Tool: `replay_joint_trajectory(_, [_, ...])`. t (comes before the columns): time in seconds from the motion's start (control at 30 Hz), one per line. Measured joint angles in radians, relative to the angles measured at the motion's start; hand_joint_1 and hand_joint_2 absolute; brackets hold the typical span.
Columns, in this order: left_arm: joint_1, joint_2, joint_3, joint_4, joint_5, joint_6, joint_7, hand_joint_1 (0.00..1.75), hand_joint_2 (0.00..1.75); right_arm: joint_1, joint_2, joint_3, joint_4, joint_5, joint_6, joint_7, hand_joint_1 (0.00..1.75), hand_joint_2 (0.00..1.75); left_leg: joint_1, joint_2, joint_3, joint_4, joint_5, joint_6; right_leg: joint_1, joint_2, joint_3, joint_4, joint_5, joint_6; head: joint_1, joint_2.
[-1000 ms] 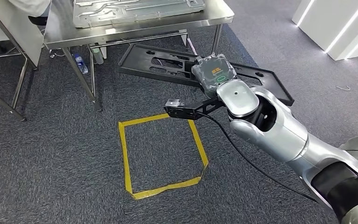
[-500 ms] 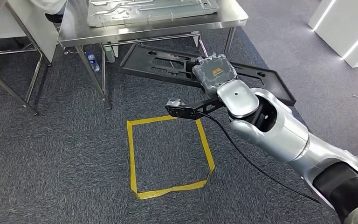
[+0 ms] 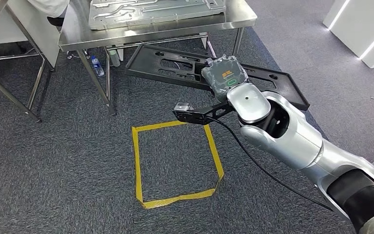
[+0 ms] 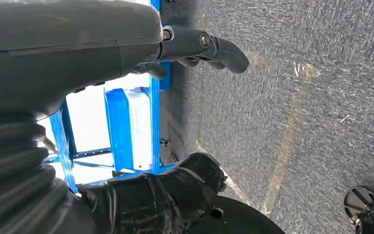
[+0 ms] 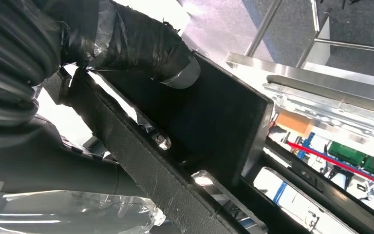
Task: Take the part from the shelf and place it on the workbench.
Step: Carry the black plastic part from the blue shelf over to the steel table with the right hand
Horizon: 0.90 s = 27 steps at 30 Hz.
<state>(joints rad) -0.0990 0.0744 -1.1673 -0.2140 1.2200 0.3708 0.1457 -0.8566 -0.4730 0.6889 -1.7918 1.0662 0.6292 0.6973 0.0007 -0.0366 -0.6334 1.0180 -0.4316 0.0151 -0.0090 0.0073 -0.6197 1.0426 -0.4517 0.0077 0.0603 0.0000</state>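
My right hand [image 3: 225, 74], wrapped in clear film, grips a long flat black part [image 3: 171, 62] with cut-outs and holds it level above the carpet, just in front of the steel workbench [image 3: 175, 30]. In the right wrist view the taped thumb [image 5: 143, 46] presses on the black part [image 5: 214, 117], with the workbench [image 5: 292, 73] beyond it. My left hand [image 4: 185, 112] hangs over the grey carpet with nothing in it, its dark fingers [image 4: 209, 46] well apart from the thumb [image 4: 175, 192].
A pressed metal panel [image 3: 151, 9] lies on the workbench. A yellow tape square [image 3: 137, 165] marks the carpet below my arm. A water bottle [image 3: 97, 66] lies by the bench legs, another steel frame [image 3: 9, 92] stands left. A blue shelf frame [image 4: 121, 126] is behind my left hand.
The whole picture has shifted to the right since a second ago, so the camera has moved. My right hand keeps the same hold on the black part.
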Motion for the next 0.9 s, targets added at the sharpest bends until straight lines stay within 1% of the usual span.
replay_joint_trajectory(0.07, [0.0,0.0,0.0,0.0,0.0,0.0,-0.001,0.0,1.75,0.0,0.0,0.0,0.0,0.001,0.0,0.0,1.75,1.75,0.0,0.0,0.0,0.0,0.0,-0.003,0.0,0.0,0.0,0.0,0.0,0.0,0.0,0.0])
replay_joint_trajectory(0.43, [0.0,0.0,0.0,0.0,0.0,-0.002,-0.008,0.0,1.75,-0.001,0.0,0.0,-0.005,0.03,0.035,0.0,1.75,1.75,0.0,0.0,-0.003,0.004,-0.001,-0.003,-0.002,0.0,0.001,-0.002,0.0,0.0,0.0,0.0])
replay_joint_trajectory(0.47, [0.0,0.0,0.0,0.0,0.0,-0.003,-0.009,0.0,1.75,-0.002,0.0,0.0,-0.007,0.031,0.039,0.0,1.75,1.75,-0.001,0.0,-0.004,0.005,-0.002,-0.003,-0.004,0.0,0.001,-0.003,0.001,0.001,0.0,0.0])
replay_joint_trajectory(0.5, [0.0,0.001,0.0,0.0,0.0,-0.004,-0.009,0.0,1.75,-0.002,0.0,0.0,-0.009,0.032,0.042,0.0,1.75,1.75,-0.002,0.0,-0.004,0.005,-0.003,0.002,-0.006,0.0,0.002,-0.007,0.002,0.003,0.0,0.0])
replay_joint_trajectory(0.53, [0.0,0.002,0.0,0.0,0.0,-0.004,-0.009,0.0,1.75,-0.003,0.0,0.0,-0.012,0.034,0.045,0.0,1.75,1.75,-0.004,0.0,0.0,0.0,-0.003,0.008,-0.007,0.001,0.006,-0.014,0.004,0.007,0.0,0.0])
replay_joint_trajectory(0.6, [0.0,0.003,0.0,0.0,0.0,-0.007,-0.01,0.0,1.75,-0.004,-0.003,0.0,-0.017,0.04,0.048,0.0,1.75,1.75,0.003,0.002,0.025,-0.037,0.01,0.023,-0.005,-0.001,0.014,-0.02,0.004,0.016,0.0,0.0])
replay_joint_trajectory(0.63, [0.0,0.002,0.0,0.0,0.0,-0.008,-0.011,0.0,1.75,-0.005,-0.005,0.0,-0.019,0.044,0.047,0.0,1.75,1.75,0.008,0.004,0.04,-0.06,0.019,0.027,-0.004,-0.001,0.011,-0.006,-0.007,0.02,0.002,0.0])
replay_joint_trajectory(0.67, [-0.001,0.001,0.0,0.0,0.0,-0.009,-0.011,0.0,1.75,-0.006,-0.008,0.0,-0.021,0.048,0.044,0.0,1.75,1.75,0.014,0.006,0.053,-0.078,0.027,0.028,-0.004,-0.002,-0.004,0.031,-0.029,0.024,0.004,0.0])
replay_joint_trajectory(0.73, [-0.001,0.001,0.0,0.0,0.0,-0.01,-0.007,0.0,1.75,-0.004,-0.013,0.0,-0.022,0.052,0.039,0.001,1.75,1.75,0.019,0.008,0.059,-0.084,0.028,0.026,-0.011,-0.002,-0.058,0.142,-0.082,0.037,0.006,0.0])
replay_joint_trajectory(0.77, [-0.001,0.0,0.0,0.0,0.0,-0.01,-0.005,0.0,1.75,0.0,-0.015,0.0,-0.022,0.053,0.039,0.001,1.75,1.75,0.023,0.009,0.059,-0.08,0.025,0.021,-0.017,-0.002,-0.082,0.185,-0.095,0.045,0.006,0.0])
replay_joint_trajectory(0.8, [0.0,0.0,0.0,0.0,0.0,-0.011,-0.002,0.0,1.75,0.005,-0.016,0.0,-0.022,0.052,0.04,0.001,1.75,1.75,0.029,0.008,0.057,-0.074,0.021,0.014,-0.025,-0.003,-0.091,0.198,-0.09,0.054,0.006,0.0])
replay_joint_trajectory(0.83, [0.0,0.0,0.0,0.0,0.0,-0.011,0.0,0.0,1.75,0.008,-0.016,0.0,-0.022,0.052,0.041,0.001,1.75,1.75,0.036,0.008,0.055,-0.064,0.014,0.005,-0.034,-0.003,-0.081,0.175,-0.069,0.065,0.006,0.0])
replay_joint_trajectory(0.87, [0.0,0.0,0.0,0.0,0.0,-0.012,0.002,0.0,1.75,0.008,-0.017,0.0,-0.022,0.052,0.041,0.001,1.75,1.75,0.043,0.008,0.051,-0.048,0.005,-0.006,-0.045,-0.004,-0.054,0.121,-0.037,0.077,0.006,0.0])
replay_joint_trajectory(0.9, [0.0,0.002,0.0,0.001,0.0,-0.012,0.002,0.0,1.75,0.008,-0.017,0.0,-0.022,0.052,0.042,0.001,1.75,1.75,0.048,0.006,0.045,-0.031,-0.005,-0.018,-0.051,0.0,-0.031,0.074,-0.017,0.088,0.006,0.0])
